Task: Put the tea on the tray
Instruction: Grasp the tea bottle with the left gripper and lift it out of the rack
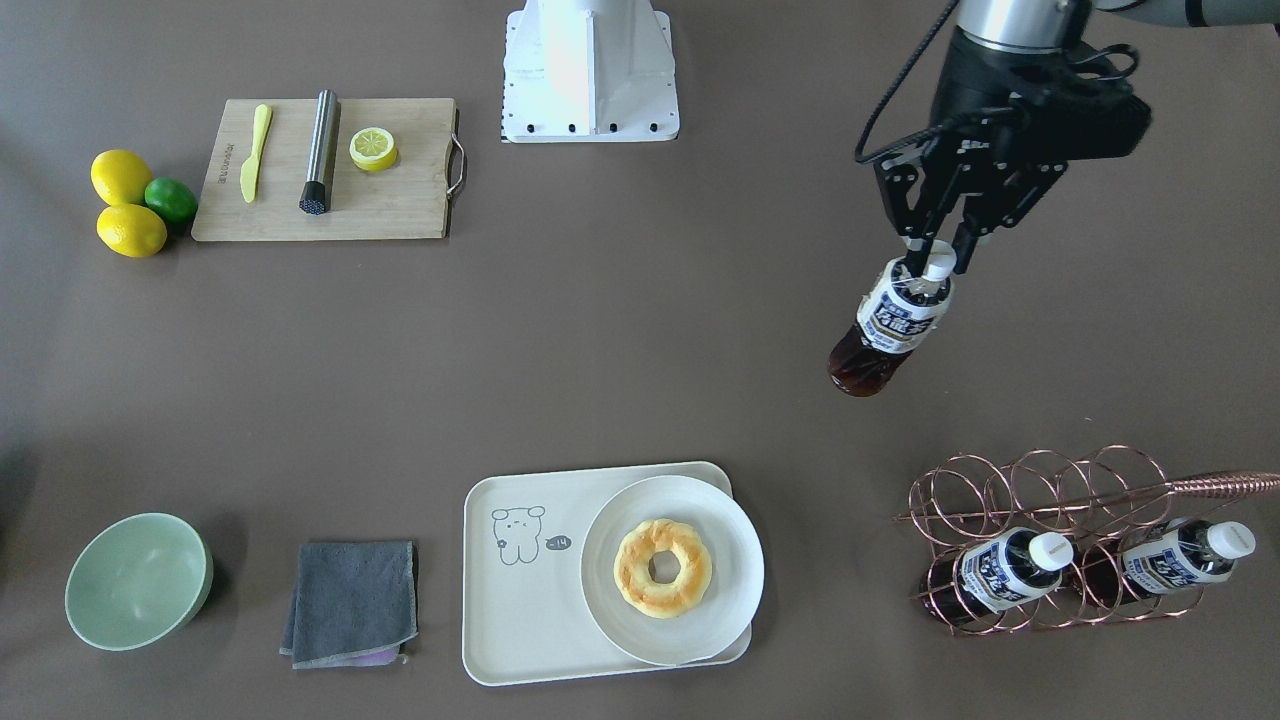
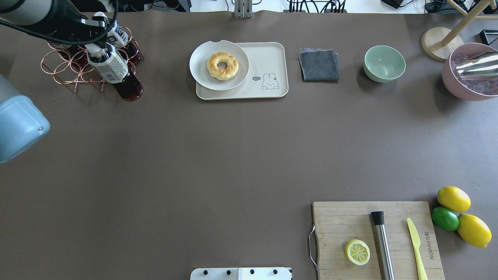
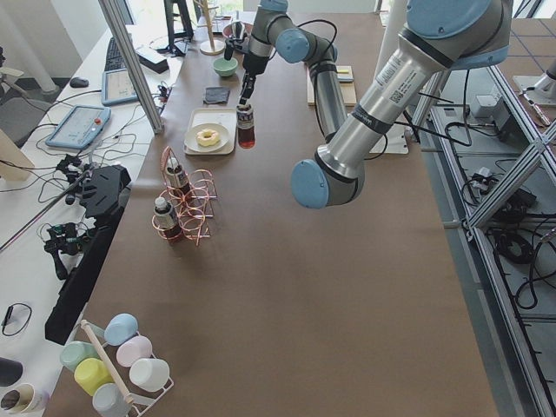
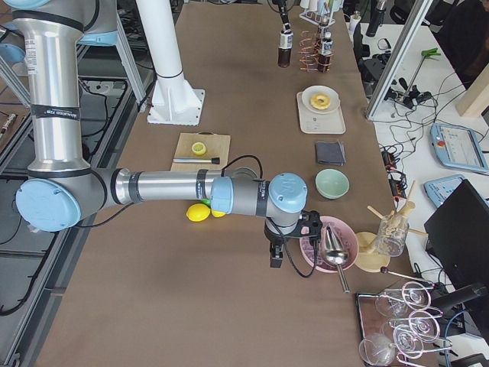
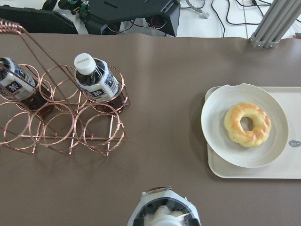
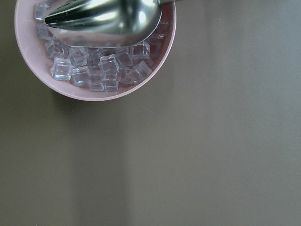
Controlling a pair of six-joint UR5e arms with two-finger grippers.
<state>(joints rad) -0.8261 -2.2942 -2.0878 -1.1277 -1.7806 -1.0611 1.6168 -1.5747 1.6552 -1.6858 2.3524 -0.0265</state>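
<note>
My left gripper (image 1: 935, 262) is shut on the white cap of a tea bottle (image 1: 890, 325) and holds it in the air, apart from the copper rack (image 1: 1040, 500). The bottle also shows in the overhead view (image 2: 113, 70) and, from above, at the bottom of the left wrist view (image 5: 164, 214). The cream tray (image 1: 520, 620) with the bear drawing lies to the side; a round plate (image 1: 740, 580) with a doughnut covers half of it. My right gripper (image 4: 275, 258) shows only in the exterior right view, beside a pink bowl; it is open.
Two more tea bottles (image 1: 1000, 575) (image 1: 1180, 560) lie in the rack. A grey cloth (image 1: 350, 600) and a green bowl (image 1: 135, 580) sit beyond the tray. A wooden board (image 1: 400, 200) with knife, metal rod and lemon half, plus lemons and a lime (image 1: 170, 198), lies near the robot's base.
</note>
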